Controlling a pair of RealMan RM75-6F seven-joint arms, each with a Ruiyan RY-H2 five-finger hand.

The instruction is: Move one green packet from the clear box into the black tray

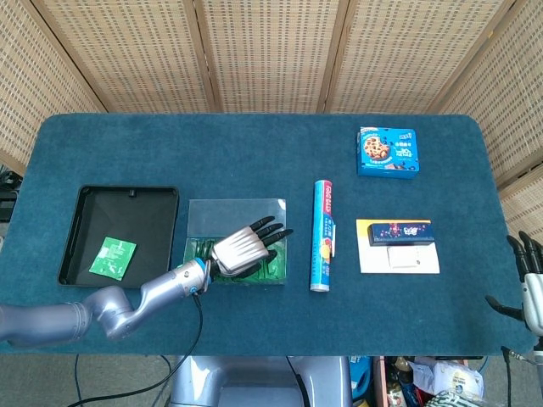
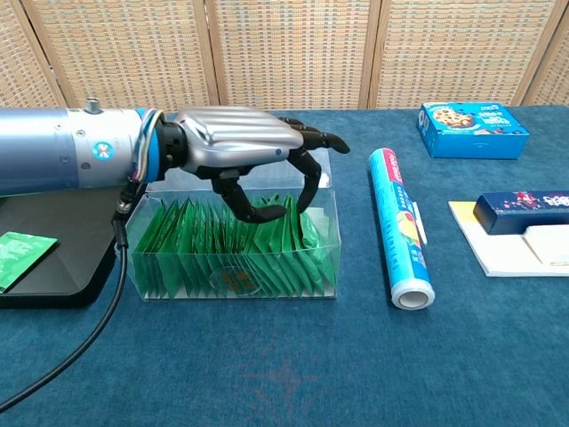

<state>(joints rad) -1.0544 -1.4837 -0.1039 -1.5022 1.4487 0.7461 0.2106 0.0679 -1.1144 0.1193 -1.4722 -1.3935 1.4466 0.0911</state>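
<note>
Left hand (image 2: 244,156), fingers spread, reaches into clear box (image 2: 236,245) among green packets (image 2: 222,240).

No text is legible on any box, roll or packet.

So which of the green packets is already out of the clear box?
The single green packet lying flat in the black tray, left of the clear box. All the others stand packed upright inside the box, under the left hand.

Lab-like test setup: blue-clothed table (image 1: 254,144), woven screens (image 1: 271,51).
</note>
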